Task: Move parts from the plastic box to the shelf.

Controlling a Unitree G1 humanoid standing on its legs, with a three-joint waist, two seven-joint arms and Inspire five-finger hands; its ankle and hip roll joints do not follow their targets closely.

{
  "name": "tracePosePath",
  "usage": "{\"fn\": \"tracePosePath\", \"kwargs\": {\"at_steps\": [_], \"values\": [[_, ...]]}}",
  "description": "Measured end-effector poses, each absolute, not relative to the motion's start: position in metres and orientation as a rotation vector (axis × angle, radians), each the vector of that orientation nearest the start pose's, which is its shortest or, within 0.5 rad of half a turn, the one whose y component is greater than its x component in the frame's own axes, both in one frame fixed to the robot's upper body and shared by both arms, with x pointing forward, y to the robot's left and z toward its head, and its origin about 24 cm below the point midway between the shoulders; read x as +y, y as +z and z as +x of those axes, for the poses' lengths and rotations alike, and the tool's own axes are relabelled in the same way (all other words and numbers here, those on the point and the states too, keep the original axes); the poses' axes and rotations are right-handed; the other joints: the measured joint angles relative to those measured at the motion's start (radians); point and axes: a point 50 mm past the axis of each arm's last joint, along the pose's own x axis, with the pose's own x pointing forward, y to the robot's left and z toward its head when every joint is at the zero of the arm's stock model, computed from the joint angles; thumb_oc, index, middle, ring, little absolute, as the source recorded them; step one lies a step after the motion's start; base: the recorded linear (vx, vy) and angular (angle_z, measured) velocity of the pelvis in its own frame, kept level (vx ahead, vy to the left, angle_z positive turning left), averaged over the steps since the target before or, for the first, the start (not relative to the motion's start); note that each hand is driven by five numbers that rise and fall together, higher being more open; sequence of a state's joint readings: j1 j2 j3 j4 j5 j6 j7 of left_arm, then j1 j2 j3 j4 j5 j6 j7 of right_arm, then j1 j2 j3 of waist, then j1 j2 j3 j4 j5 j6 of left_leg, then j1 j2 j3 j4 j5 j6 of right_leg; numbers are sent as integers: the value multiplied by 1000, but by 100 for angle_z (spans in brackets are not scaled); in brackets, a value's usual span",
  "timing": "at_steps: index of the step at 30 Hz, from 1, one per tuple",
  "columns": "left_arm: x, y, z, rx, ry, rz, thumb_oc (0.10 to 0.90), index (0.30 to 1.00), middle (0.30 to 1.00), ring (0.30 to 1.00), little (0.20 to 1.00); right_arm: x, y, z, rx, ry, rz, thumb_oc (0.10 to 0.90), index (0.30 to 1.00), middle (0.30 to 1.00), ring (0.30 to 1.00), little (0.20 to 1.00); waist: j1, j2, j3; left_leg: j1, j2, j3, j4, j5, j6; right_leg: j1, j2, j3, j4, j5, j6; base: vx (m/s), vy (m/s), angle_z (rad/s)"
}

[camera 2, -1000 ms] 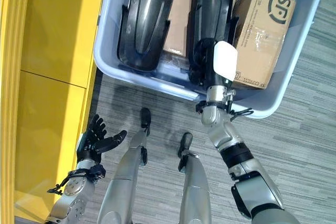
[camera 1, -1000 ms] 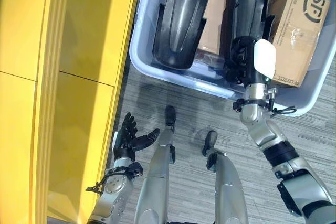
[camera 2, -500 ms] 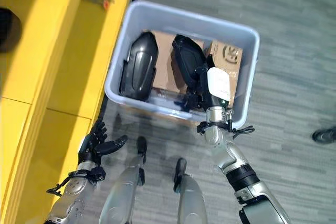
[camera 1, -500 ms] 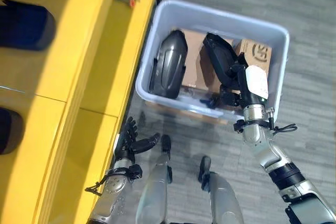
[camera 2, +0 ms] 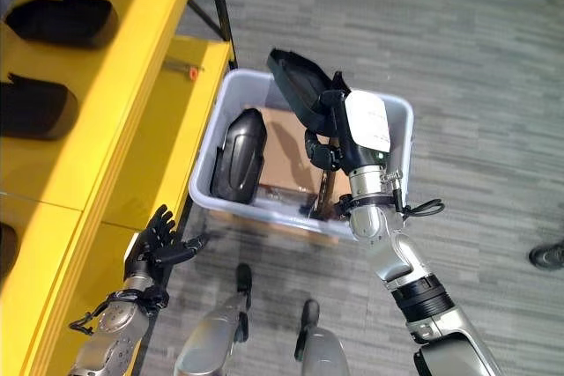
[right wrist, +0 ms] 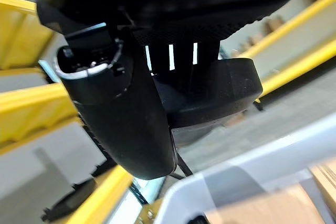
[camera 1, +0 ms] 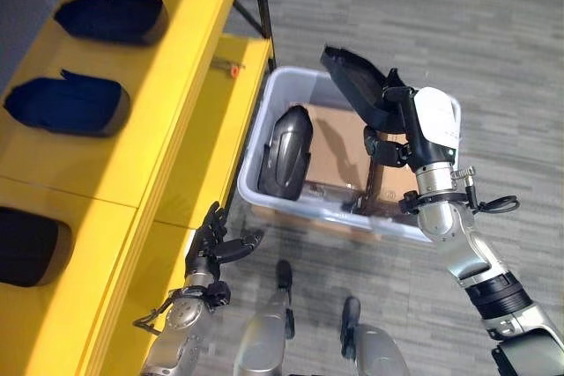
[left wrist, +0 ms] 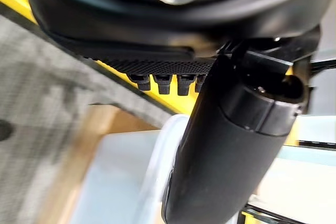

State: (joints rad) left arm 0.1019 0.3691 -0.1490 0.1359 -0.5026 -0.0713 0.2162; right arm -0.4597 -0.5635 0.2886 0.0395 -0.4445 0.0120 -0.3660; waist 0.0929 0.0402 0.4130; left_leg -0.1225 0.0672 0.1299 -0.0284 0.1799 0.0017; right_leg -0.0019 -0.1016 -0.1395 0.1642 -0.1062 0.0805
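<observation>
Right hand: I see my right hand (camera 1: 401,134), centre right of the frame, curled round a black part (camera 1: 357,87) lifted above the plastic box (camera 1: 256,184).
Left hand: my left hand (camera 1: 210,242) hangs at lower left beside the yellow shelf (camera 1: 154,94), fingers spread, holding nothing.
Box: a second black part (camera 1: 286,151) stands in its left half, next to cardboard boxes (camera 1: 333,151).
Shelf: dark parts (camera 1: 75,103) sit on the tiers at upper left.

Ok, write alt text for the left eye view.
The right hand holds a black part lifted above the plastic box, where another black part lies. The yellow shelf stands on the left, with the left hand open beside it.
</observation>
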Motion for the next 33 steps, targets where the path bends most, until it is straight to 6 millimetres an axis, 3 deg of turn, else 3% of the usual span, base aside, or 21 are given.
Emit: {"fn": "tracePosePath", "kwargs": {"at_steps": [6, 10, 14, 16, 17, 18, 20, 22, 23, 24, 25, 26, 29, 31, 32, 33], "values": [[212, -9, 217, 250, 157, -120, 900, 1000, 1000, 1000, 1000, -172, 168, 317, -545, -101, -919, 400, 300, 300, 300, 300, -9, -1, -80, 74, 12, -2, -10, -4, -5, 82, 17, -4, -22, -11, -10, -60, -139, 2], [209, -17, 209, 282, 182, -153, 900, 1000, 1000, 1000, 1000, -173, 165, 317, -524, -77, -919, 400, 300, 300, 300, 300, -7, -4, -98, 84, 33, -20, 22, -7, -17, 84, 36, -11, 45, -43, -32, -128, -200, 8], [217, -31, 189, 358, 223, -149, 900, 1000, 1000, 1000, 1000, -168, 163, 317, -523, -42, -893, 400, 300, 300, 300, 300, 5, 2, -104, 90, 75, -65, 10, 27, -68, 51, 85, -38, 150, -91, -85, -194, -204, 17], [221, -37, 179, 392, 246, -147, 900, 1000, 1000, 1000, 1000, -165, 163, 316, -533, -21, -888, 400, 300, 300, 300, 300, 27, 12, -111, 75, 106, -60, -12, 23, -74, 10, 102, -46, 194, -107, -112, -165, -136, 22], [223, -46, 173, 441, 261, -144, 900, 1000, 1000, 1000, 1000, -163, 160, 316, -524, -3, -892, 400, 300, 300, 300, 300, 31, 15, -113, 54, 121, -32, -2, -61, -69, 5, 107, -82, 201, -112, -141, -229, -196, 56], [223, -49, 170, 458, 263, -143, 900, 1000, 1000, 1000, 1000, -164, 159, 316, -520, 10, -894, 400, 300, 300, 300, 300, 36, 16, -114, 48, 127, -1, -8, -111, -46, 3, 105, -106, 201, -95, -155, -207, -173, 83], [221, -51, 170, 467, 253, -142, 900, 1000, 1000, 1000, 1000, -172, 160, 315, -510, 9, -926, 400, 300, 300, 300, 300, 29, 16, -115, 20, 152, 102, -1, -218, -53, 6, 75, -201, 176, -74, -186, -110, -116, 105], [217, -54, 177, 478, 230, -136, 900, 1000, 1000, 1000, 1000, -188, 155, 312, -473, -17, -963, 400, 300, 300, 300, 300, 8, 0, -121, -21, 160, 207, 68, -153, -86, 3, 24, -313, 148, -59, -210, -152, -50, 148], [216, -56, 178, 488, 228, -132, 900, 1000, 1000, 1000, 1000, -192, 152, 310, -455, -23, -966, 400, 300, 300, 300, 300, 12, -17, -132, -36, 166, 221, 138, -134, -104, -3, 5, -336, 131, -55, -219, -102, -11, 121], [217, -57, 177, 496, 234, -130, 900, 1000, 1000, 1000, 1000, -192, 149, 309, -446, -21, -967, 400, 300, 300, 300, 300, 15, -39, -145, -35, 177, 216, 215, -118, -110, -4, -16, -352, 104, -36, -226, -127, 17, 108], [217, -57, 178, 493, 229, -131, 900, 1000, 1000, 1000, 1000, -194, 150, 306, -454, -26, -961, 400, 300, 300, 300, 300, -2, -53, -151, 11, 227, 171, 317, -109, -133, 9, -23, -385, 40, 1, -235, -110, 110, 123], [213, -56, 180, 486, 224, -145, 900, 1000, 1000, 1000, 1000, -198, 148, 303, -448, -41, -951, 400, 300, 300, 300, 300, -13, -48, -158, 102, 319, 167, 418, -116, -150, 15, -21, -435, 15, 20, -224, -131, 172, 133], [207, -56, 182, 483, 196, -158, 900, 1000, 1000, 1000, 1000, -206, 155, 299, -467, -87, -937, 400, 300, 300, 300, 300, -73, -37, -165, 232, 384, 162, 388, -107, -164, -18, -24, -499, 24, 36, -189, -35, 149, 86], [200, -54, 188, 475, 157, -165, 900, 1000, 1000, 1000, 1000, -217, 159, 297, -472, -150, -928, 400, 300, 300, 300, 300, -100, -26, -167, 308, 348, 180, 249, -124, -178, -66, -25, -499, 32, 58, -150, -27, 242, 89], [195, -53, 191, 473, 129, -164, 900, 1000, 1000, 1000, 1000, -227, 160, 294, -454, -195, -927, 400, 300, 300, 300, 300, -122, -13, -170, 338, 306, 257, 120, -143, -179, -87, -30, -507, 29, 75, -125, 32, 346, 165], [187, -48, 198, 449, 93, -166, 900, 1000, 1000, 1000, 1000, -242, 157, 288, -423, -253, -931, 400, 300, 300, 300, 300, -145, 12, -171, 338, 257, 327, 19, -174, -153, -120, -25, -503, 39, 101, -97, 53, 281, 133]]}}
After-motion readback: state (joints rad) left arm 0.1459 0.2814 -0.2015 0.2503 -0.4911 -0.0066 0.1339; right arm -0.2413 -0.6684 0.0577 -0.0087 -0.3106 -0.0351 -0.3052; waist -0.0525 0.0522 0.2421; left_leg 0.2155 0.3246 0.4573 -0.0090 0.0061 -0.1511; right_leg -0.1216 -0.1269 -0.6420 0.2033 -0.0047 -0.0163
